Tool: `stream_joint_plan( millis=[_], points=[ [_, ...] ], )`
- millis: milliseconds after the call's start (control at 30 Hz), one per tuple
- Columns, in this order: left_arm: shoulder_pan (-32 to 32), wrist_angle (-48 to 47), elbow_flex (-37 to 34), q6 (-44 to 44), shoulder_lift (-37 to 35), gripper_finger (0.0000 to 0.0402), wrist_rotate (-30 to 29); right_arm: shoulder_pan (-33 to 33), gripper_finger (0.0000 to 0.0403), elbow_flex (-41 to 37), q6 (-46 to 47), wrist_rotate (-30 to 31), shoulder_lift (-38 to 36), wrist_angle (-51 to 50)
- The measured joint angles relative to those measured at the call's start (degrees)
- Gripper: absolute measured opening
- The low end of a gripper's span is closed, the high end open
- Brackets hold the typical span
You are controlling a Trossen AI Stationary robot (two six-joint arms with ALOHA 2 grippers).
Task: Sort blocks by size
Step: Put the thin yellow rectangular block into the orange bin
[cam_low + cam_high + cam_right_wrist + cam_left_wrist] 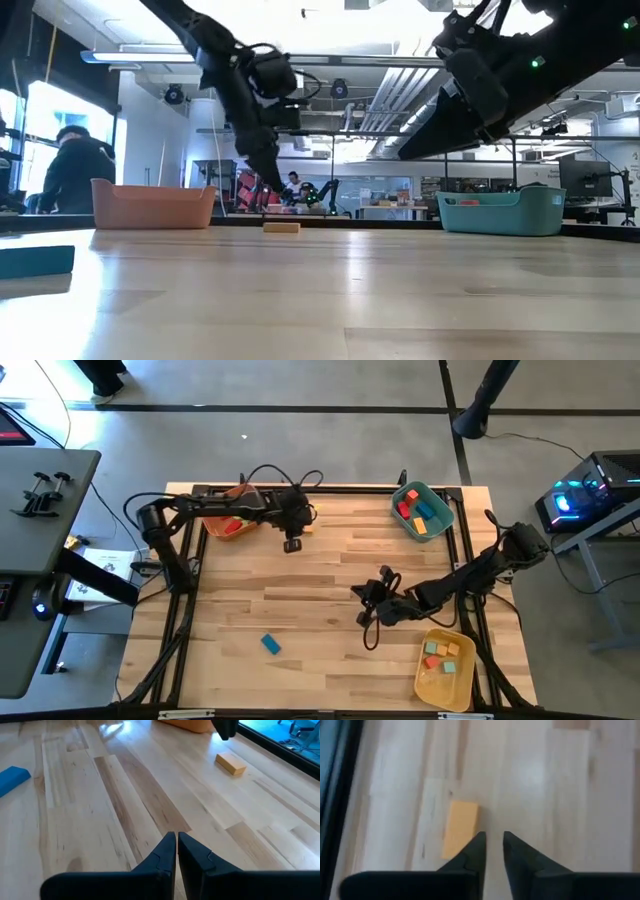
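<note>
Your light wooden desk carries three plastic bins: an orange one at the far left, a teal one at the far right and a yellow one at the near right, each already holding a few coloured blocks. The left arm reaches out past the orange bin, and your left gripper hangs above the desk with its fingers drawn narrow around nothing; the small flat orange-yellow block lies on the wood just beside one fingertip, outside the gap. That looks like the step in hand, and to do it well you need to widen the fingers, shift sideways until the block sits squarely between them, then lower and squeeze across its short sides so it does not twist. Judge its size against what each bin already holds before you carry it. The right gripper waits fully closed and empty over the middle-right of the desk. A small blue rectangular block lies alone near the front edge, well apart from both arms, for a later pass.
</note>
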Motion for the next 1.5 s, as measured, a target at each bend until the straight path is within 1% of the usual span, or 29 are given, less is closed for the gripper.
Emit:
stream_joint_plan(
  millis=[67, 167, 233, 333, 433, 533, 600, 700, 800, 867, 967, 1067, 1167, 1233, 1333, 1367, 1500],
  points=[
    [1.3, 3.5, -1.9, 0.1, -0.2, 0.0074, 0.7, 0.0, 0.0013, 0.0, -0.1, 0.0, 0.0, 0.0],
    [3.7, 6.1, -4.7, 2.3, 1.1, 0.0123, 2.1, 0.0, 0.0013, 0.0, -1.0, 0.0, 0.0, 0.2],
    [5.2, 9.9, -6.4, 2.8, 2.2, 0.0159, 4.1, -0.2, 0.0013, 0.0, -1.0, 0.0, 0.0, 0.2],
    [7.2, 16.5, -7.3, 2.1, 4.0, 0.0213, 7.8, -0.6, 0.0013, 0.0, -1.0, 0.0, 0.0, 0.6],
    [8.4, 17.3, -7.6, 3.8, 6.7, 0.0262, 8.4, -0.8, 0.0013, 0.0, -0.9, 0.0, 0.0, 0.8],
    [8.9, 18.1, -7.4, 7.2, 8.7, 0.0293, 8.7, -0.7, 0.0013, 0.0, -0.9, 0.0, 0.0, 1.1],
    [8.7, 18.2, -7.2, 9.2, 9.9, 0.0298, 8.3, -0.7, 0.0013, 0.0, -0.9, 0.0, 0.0, 1.1],
    [7.9, 17.9, -7.2, 10.2, 9.9, 0.0286, 5.7, -0.7, 0.0013, 0.0, -0.8, 0.0, 0.0, 1.4],
    [7.7, 17.0, -7.2, 9.1, 9.8, 0.0249, 6.6, -0.7, 0.0013, 0.0, -0.8, 0.0, 0.0, 1.5],
    [7.5, 16.5, -7.2, 9.4, 9.8, 0.0212, 6.1, -0.7, 0.0013, 0.0, -0.8, 0.0, 0.0, 1.6],
    [7.4, 15.1, -7.1, 9.1, 9.8, 0.0146, 5.7, -0.7, 0.0013, 0.0, -0.8, 0.0, 0.0, 1.7],
    [7.4, 11.2, -5.9, 8.2, 9.8, 0.0086, 5.7, -0.7, 0.0013, 0.0, -0.9, 0.0, 0.0, 1.7],
    [7.1, 7.3, -4.9, 4.5, 9.8, 0.0082, 6.4, -0.7, 0.0013, 0.0, -0.9, 0.0, 0.0, 1.6],
    [6.3, 4.7, -4.8, 1.7, 8.7, 0.0082, 4.4, -0.7, 0.0013, 0.0, -0.9, 0.0, 0.0, 1.6],
    [4.1, 1.2, -5.1, -2.1, 5.7, 0.0082, -0.4, -0.7, 0.0013, 0.0, -1.0, -0.1, 0.0, 1.4],
    [3.3, -1.8, -5.3, -3.3, 4.1, 0.0082, -2.3, -0.7, 0.0013, 0.0, -1.0, -0.1, 0.0, 1.3],
    [0.3, -8.1, -5.2, -7.8, -4.7, 0.0082, -9.0, -0.7, 0.0013, 0.0, -1.0, -0.1, 0.0, 1.0]
  ],
)
